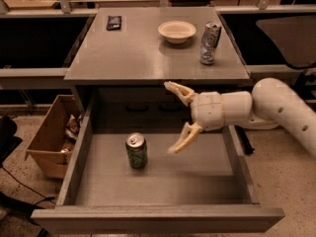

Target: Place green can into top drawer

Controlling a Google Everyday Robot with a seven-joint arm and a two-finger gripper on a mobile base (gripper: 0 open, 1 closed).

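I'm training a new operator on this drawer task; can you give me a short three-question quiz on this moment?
1. True or false: the green can stands upright on the floor of the top drawer.
2. Pick one: the gripper is A) shut on the can, B) open, to the right of the can, not touching it, C) resting on the drawer floor.
3. What stands right of the bowl on the cabinet top?
Key: 1 true; 2 B; 3 the dented silver can.
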